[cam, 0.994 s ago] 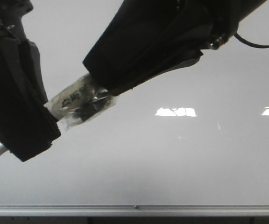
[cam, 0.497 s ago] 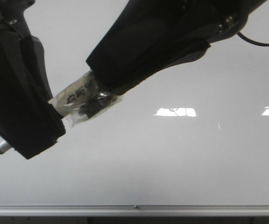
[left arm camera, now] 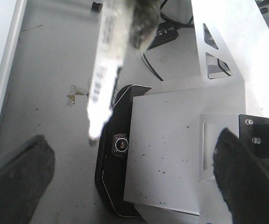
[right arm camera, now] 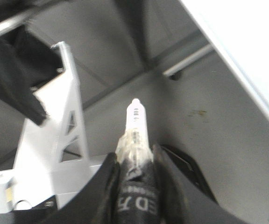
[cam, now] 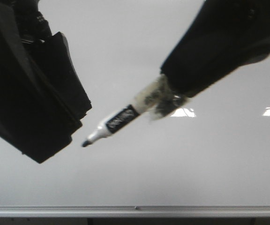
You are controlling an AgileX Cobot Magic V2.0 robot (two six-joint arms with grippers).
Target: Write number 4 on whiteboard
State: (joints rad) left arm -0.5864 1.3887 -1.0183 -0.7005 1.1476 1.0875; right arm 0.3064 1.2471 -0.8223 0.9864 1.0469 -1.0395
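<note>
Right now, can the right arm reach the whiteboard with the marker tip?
Probably yes: the right gripper holds the marker, its tip bare, and nothing lies between it and the whiteboard.

The whiteboard (cam: 139,173) fills nearly the whole front view, glossy pale grey-white, with a thin silver frame edge running along the bottom of the frame. Two bright rectangular reflections sit on its right side, one near the middle right, one at the far right edge. Its visible surface carries no marker strokes, and no digit 4 shows anywhere on it. Dark shapes cover its upper left and upper right corners.
</note>
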